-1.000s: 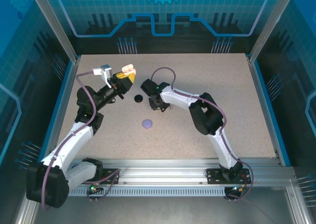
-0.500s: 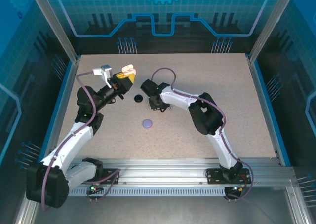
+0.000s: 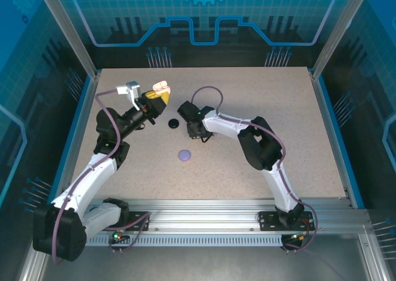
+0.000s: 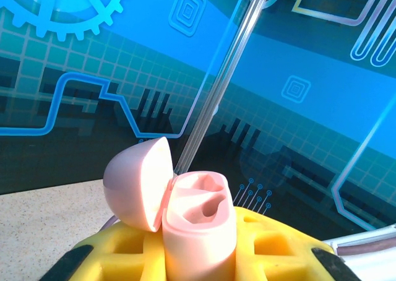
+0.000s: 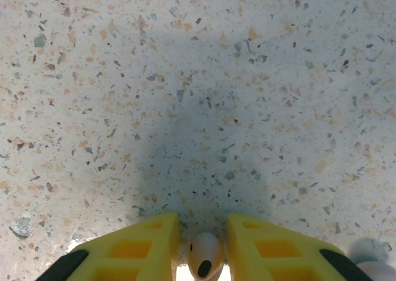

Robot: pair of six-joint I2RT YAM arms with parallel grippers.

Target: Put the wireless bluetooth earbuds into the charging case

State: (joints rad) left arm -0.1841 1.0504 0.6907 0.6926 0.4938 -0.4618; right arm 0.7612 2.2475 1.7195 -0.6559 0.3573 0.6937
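The speckled desk (image 3: 272, 126) is ringed by a blue lip and clear walls printed with blue circuit patterns. From its near edge the left arm (image 3: 102, 157) reaches up toward the far left, and the right arm (image 3: 260, 145) bends inward so that its wrist sits near the middle.

The left hand (image 3: 157, 93) is lifted off the desk, its yellow fingers (image 4: 278, 250) pressed in on the base of the pink charging case (image 4: 199, 231). The case stands upright in that grip, tipped slightly, with its domed lid (image 4: 139, 185) swung open to the left and the two moulded hollows in its top facing up.

The right hand (image 3: 197, 131) points down at the desk, just right of a black round case (image 3: 174, 122) lying closed on the surface. A lilac round case (image 3: 185, 155), also closed, lies nearer the arm bases, apart from both hands.

In the right wrist view, the yellow fingers (image 5: 142, 250) stand part open with a pale pink earbud (image 5: 205, 256) between them, its rounded head towards the desk and a dark oval spot on the side facing the camera. It casts a soft shadow on the bare speckled surface below it.
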